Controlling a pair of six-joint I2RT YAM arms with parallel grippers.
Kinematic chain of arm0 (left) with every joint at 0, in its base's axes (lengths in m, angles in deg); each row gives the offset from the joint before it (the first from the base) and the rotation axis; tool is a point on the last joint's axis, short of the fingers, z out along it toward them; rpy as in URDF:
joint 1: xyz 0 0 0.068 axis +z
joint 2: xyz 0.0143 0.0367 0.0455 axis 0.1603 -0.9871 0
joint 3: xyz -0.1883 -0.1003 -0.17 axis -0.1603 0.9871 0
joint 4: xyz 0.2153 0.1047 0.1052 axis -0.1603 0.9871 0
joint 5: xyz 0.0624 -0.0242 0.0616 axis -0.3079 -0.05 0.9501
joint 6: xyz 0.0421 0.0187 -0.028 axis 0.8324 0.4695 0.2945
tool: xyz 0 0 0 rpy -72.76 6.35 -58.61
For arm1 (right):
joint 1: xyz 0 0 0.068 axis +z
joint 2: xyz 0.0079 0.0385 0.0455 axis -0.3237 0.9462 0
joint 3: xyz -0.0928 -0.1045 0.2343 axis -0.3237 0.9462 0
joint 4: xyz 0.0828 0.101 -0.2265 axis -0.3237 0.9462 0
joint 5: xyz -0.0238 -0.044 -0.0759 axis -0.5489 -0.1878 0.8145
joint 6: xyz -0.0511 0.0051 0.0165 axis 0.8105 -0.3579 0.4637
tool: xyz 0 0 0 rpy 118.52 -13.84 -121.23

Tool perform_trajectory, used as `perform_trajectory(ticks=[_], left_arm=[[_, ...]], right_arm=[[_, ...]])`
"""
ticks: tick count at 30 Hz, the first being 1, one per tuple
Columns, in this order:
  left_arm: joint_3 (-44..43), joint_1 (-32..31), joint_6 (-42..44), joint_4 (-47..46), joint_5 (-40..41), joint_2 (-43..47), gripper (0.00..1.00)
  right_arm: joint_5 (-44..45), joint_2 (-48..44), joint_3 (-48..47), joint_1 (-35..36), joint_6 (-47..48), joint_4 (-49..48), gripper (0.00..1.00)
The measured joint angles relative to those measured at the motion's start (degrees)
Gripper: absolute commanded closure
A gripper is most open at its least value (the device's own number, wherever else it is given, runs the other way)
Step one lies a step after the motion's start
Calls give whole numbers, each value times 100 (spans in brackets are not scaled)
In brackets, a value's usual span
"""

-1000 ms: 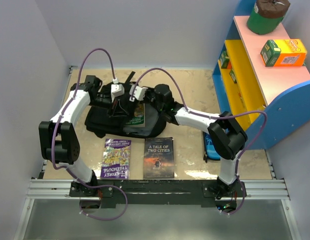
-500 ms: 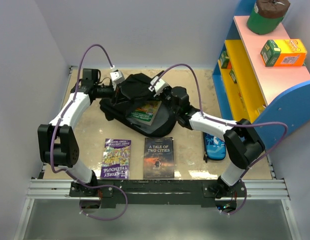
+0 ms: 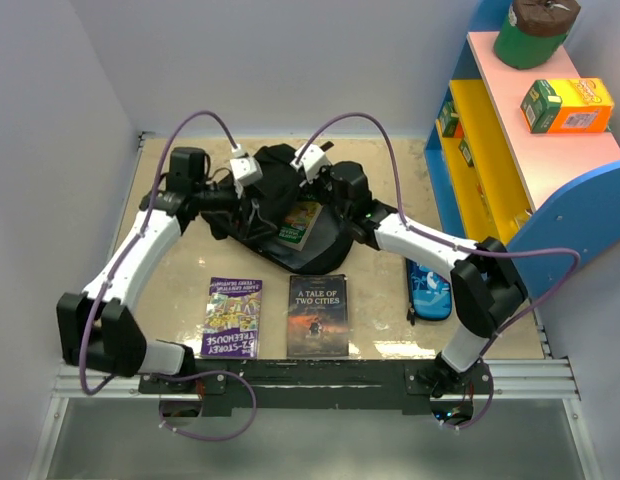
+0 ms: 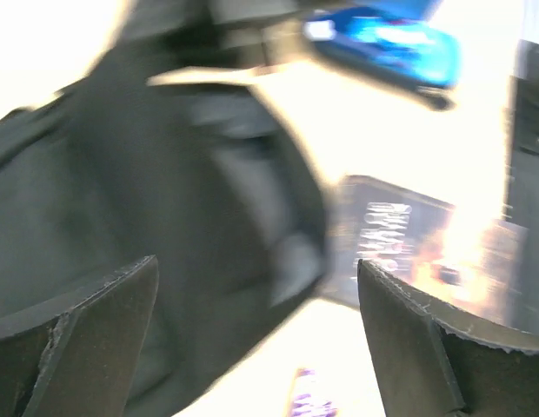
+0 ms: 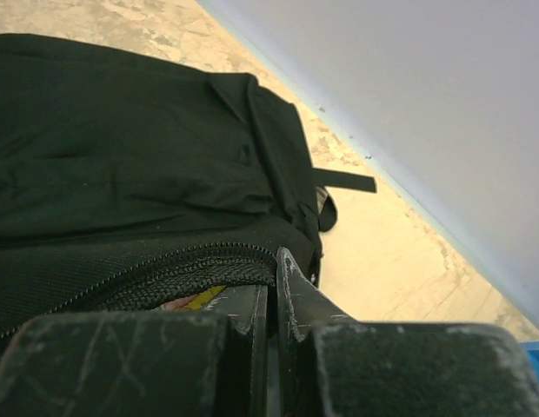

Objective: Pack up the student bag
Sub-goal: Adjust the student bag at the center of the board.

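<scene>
The student bag [image 3: 275,180] is a black backpack lying at mid-table, its mouth open towards the front. A green-covered book [image 3: 301,222] shows inside the opening. My left gripper [image 3: 258,203] hangs over the bag's left side. In the blurred left wrist view it [image 4: 256,265] is wide open with nothing between its fingers, and the bag [image 4: 122,191] fills the left. My right gripper [image 3: 312,195] is at the bag's upper rim. In the right wrist view it [image 5: 274,269] is shut on the zippered edge of the bag [image 5: 122,156].
A purple book [image 3: 233,317] and a dark book titled A Tale of Two Cities [image 3: 318,315] lie in front of the bag. A blue pencil case [image 3: 428,290] lies at the right, by the coloured shelf unit [image 3: 495,160]. Grey walls close the back and left.
My left gripper has opened and let go of the bag. The bag has shifted right and towards the back, still held by the right gripper. Both elbows have swung further out.
</scene>
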Motion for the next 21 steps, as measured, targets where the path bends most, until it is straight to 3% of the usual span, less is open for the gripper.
perform_trajectory(ticks=[4,8,12,21], left_arm=[[435,-632,-48,20,-94,750,0],[697,-671,-339,-363,74,953,0],[1073,-837,-627,-748,802,933,0],[1368,-992,-1255,-2037,2586,361,0]], right_arm=[[-50,131,-367,4,-264,448,100],[-125,387,-839,4,-538,931,100],[-190,656,-1327,7,-782,1381,100],[-284,662,-1360,83,-1158,1661,100]])
